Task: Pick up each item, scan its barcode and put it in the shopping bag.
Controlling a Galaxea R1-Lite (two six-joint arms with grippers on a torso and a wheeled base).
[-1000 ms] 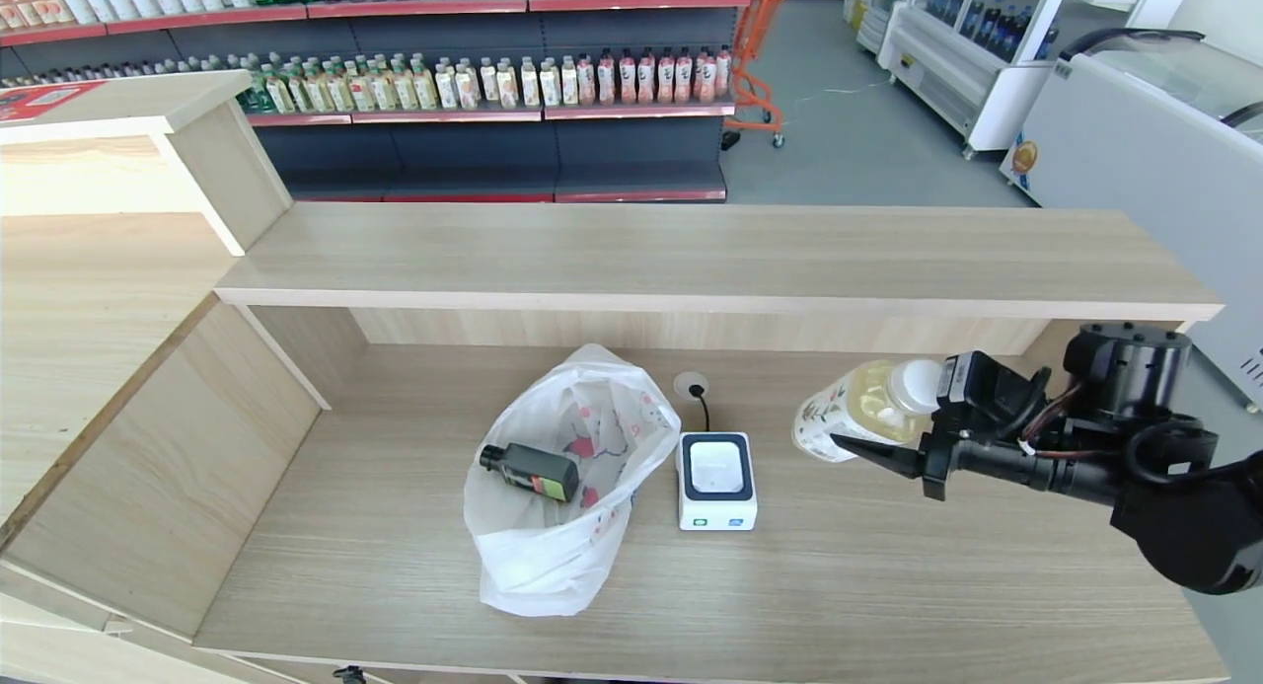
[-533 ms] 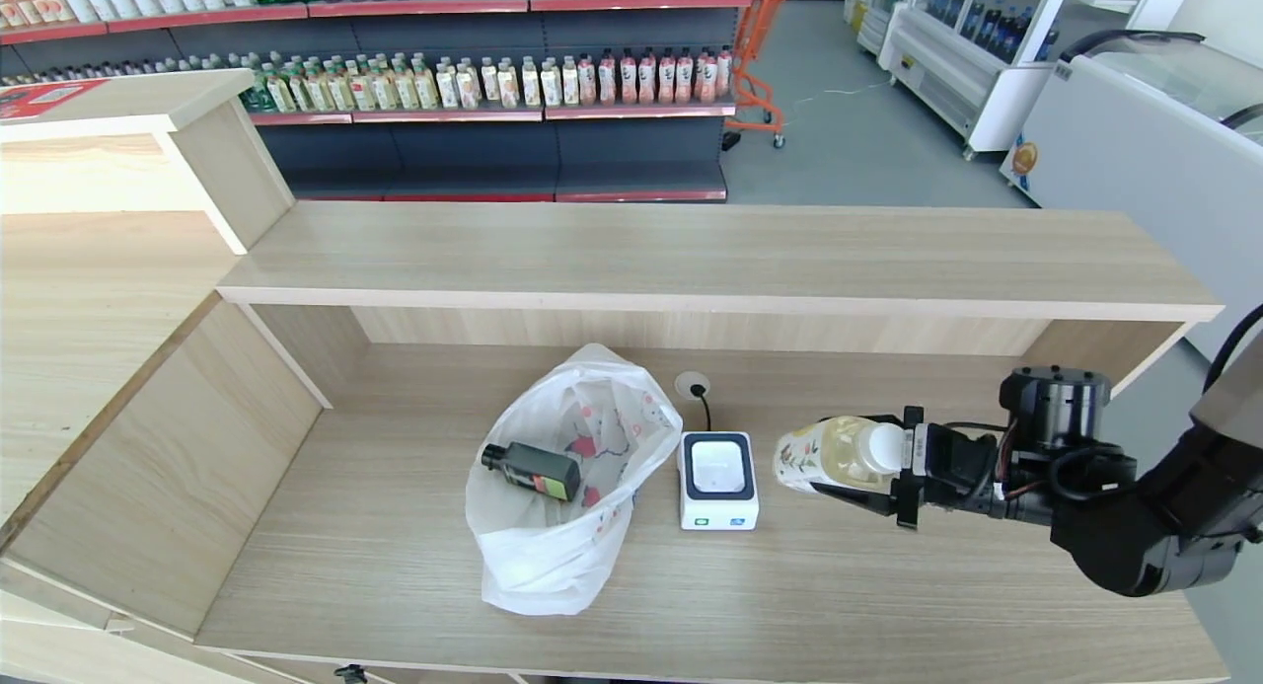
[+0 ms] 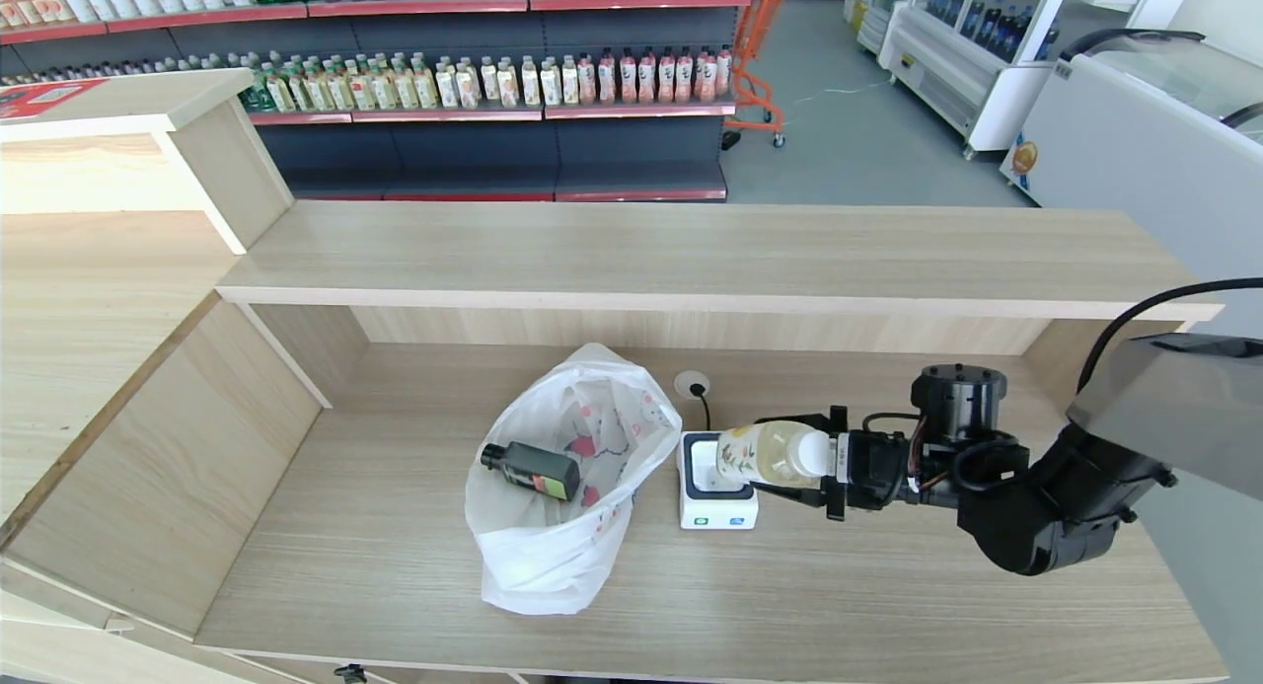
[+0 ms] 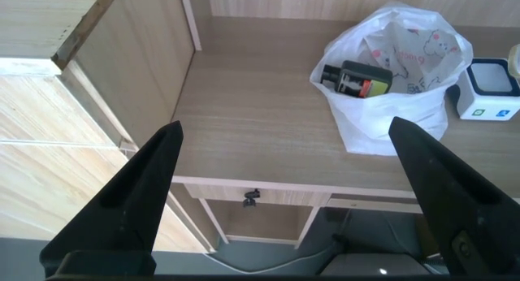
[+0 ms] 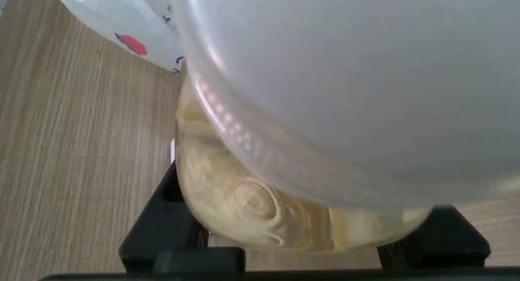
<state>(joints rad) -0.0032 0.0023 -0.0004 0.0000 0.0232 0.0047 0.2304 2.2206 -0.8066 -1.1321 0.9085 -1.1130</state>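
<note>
Clamps the bottle point(image 3: 750, 454) in the right hand point(image 3: 784, 457) over the scanner point(image 3: 717, 511), shopping bag point(image 3: 553, 556) at 9 o'clock; risks no read if the barcode, perhaps hidden, faces up.

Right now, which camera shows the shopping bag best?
The head view: the shopping bag lies whole, mouth open upward, a dark bottle inside. The left wrist view also has the whole bag, farther off, from the front. The right wrist view catches a printed corner past the pale bottle.
</note>
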